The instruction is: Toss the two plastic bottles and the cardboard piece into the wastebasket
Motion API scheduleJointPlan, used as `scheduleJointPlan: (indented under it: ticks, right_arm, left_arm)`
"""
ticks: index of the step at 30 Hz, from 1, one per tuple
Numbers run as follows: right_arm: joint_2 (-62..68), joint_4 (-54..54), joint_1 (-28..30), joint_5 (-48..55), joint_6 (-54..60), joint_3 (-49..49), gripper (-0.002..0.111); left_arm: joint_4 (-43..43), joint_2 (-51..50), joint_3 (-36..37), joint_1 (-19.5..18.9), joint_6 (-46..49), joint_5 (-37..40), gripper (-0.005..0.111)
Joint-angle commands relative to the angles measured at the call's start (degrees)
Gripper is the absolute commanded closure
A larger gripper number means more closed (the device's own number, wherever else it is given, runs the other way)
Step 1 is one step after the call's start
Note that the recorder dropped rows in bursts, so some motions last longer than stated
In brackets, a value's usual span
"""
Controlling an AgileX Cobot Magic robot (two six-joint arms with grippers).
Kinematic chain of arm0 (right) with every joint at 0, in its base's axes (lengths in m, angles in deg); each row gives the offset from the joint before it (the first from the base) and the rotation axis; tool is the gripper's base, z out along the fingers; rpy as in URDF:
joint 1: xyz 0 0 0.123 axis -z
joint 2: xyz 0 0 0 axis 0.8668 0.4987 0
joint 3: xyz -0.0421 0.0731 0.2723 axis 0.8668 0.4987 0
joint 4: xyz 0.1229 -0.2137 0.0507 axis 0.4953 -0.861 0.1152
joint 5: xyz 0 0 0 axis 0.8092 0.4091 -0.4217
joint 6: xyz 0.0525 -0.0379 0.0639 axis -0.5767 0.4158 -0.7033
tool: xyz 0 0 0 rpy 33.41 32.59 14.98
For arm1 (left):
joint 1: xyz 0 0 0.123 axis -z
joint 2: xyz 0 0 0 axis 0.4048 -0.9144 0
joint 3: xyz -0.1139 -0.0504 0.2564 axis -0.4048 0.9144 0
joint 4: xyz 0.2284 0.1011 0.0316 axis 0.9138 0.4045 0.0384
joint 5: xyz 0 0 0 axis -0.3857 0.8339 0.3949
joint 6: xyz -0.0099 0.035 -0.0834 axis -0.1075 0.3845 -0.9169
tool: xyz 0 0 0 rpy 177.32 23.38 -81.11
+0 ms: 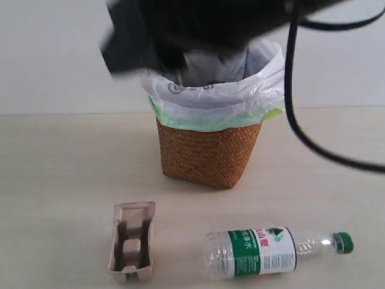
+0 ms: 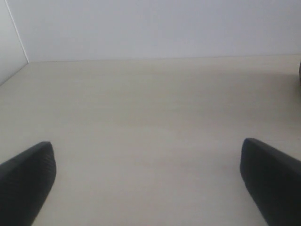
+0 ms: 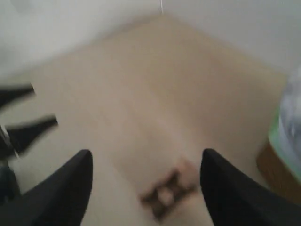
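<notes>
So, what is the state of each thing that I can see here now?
wastebasket: upright, mouth open.
green-capped bottle: lying on its side, cap on.
cardboard piece: lying flat, hollows up.
left tool: open, empty.
right tool: open, empty.

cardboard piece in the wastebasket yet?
No, the cardboard piece lies on the table in front of the wastebasket, beside the green-capped bottle.
</notes>
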Motion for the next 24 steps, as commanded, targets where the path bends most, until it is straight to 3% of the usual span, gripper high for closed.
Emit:
scheduleJointPlan:
  ticks: [1,3,7,11,18,24]
  right_arm:
    - [5.96,-34.47,0.07,25.41,-24.38,0.18,0.037]
    - [9.26,-40.57,0.07,32.28,-24.48,0.18,0.034]
    - [15.57,-34.84,0.07,32.28,-18.23,0.18,0.034]
    - [22.84,-36.22,0.07,31.99,-15.89,0.18,0.034]
    - [31.46,-40.82,0.07,23.20,-4.14,1.20,0.034]
    - [33.47,-37.37,0.07,17.68,-0.40,6.99,0.034]
  left_arm:
    - [0.00,0.18,-0.21,-0.22,-0.50,-0.38,-0.001]
    - [0.00,0.18,-0.21,-0.22,-0.50,-0.38,-0.001]
    - [0.00,0.18,-0.21,-0.22,-0.50,-0.38,-0.001]
    - [0.00,0.18,-0.21,-0.22,-0.50,-0.38,-0.001]
    - [0.00,0.18,-0.21,-0.22,-0.50,-0.38,-0.001]
    - [0.00,0.18,-0.21,-0.22,-0.50,-0.38,-0.001]
